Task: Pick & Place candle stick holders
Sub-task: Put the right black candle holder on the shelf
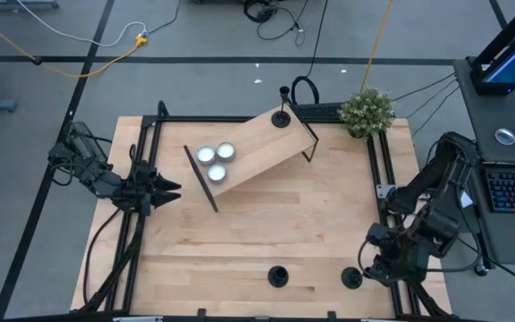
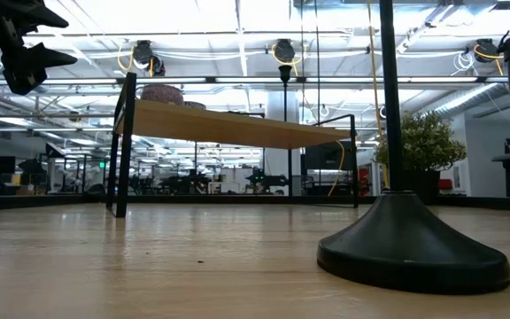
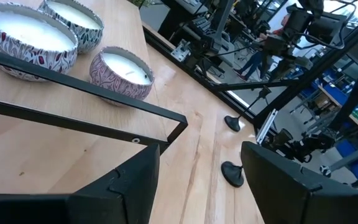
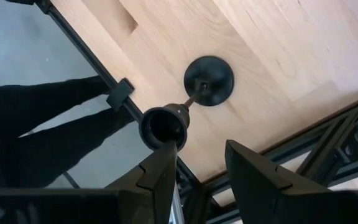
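High view: your right gripper [image 1: 378,266] sits at the near right corner of the table [image 1: 266,233], right above the near-right candle stick holder [image 1: 352,278]. A second holder [image 1: 278,276] stands near the front edge at centre, and a third [image 1: 282,117] is already up on the far end of the raised wooden shelf [image 1: 257,150], with three tealight tins [image 1: 215,161] on the shelf's left end. The left gripper [image 1: 164,191] waits at the left edge, fingers spread.

Low view: one holder base [image 2: 413,244] fills the foreground, stem running straight up out of frame. The shelf is behind it, with the third holder visible on top.

Left wrist view: fingers apart, nothing between them, pointed at the tins and the shelf's frame.

Right wrist view: your fingers are apart, and the holder's cup [image 4: 163,127] sits just beside the left finger [image 4: 157,171], not centred in the gap.

Risk: close from here and I'd expect that finger to hit the cup or thin stem off-centre and tip the holder. It's close to the table's edge rail, so it could roll off. Centre first.
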Controlling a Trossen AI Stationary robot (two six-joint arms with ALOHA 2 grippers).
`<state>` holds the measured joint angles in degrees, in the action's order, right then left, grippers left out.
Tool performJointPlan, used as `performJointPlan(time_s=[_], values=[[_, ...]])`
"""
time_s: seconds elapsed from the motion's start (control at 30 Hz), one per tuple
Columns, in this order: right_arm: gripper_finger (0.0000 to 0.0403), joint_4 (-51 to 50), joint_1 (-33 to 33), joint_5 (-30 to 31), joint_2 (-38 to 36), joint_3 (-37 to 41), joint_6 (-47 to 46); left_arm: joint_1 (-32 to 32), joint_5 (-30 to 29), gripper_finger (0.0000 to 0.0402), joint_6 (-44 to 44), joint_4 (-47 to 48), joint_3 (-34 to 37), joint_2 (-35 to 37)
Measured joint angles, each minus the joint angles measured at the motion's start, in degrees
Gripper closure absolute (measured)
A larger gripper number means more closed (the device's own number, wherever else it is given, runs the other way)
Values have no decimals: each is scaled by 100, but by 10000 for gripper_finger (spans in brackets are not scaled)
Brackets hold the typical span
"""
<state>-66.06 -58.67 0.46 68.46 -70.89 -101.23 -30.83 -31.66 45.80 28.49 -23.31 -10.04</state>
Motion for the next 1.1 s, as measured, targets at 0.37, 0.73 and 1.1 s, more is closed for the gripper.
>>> performJointPlan(time_s=[0.37, 0.73, 1.1], values=[[273, 3, 4, -1, 334, 2, 164, 0, -140, 169, 4, 0, 0, 0], [273, -67, 6, 416, 368, 2, 482, 0, -142, 169, -3, 0, 0, 0], [273, 42, 6, 391, 368, 4, 1084, 1, -140, 169, -31, 0, 0, 0]])
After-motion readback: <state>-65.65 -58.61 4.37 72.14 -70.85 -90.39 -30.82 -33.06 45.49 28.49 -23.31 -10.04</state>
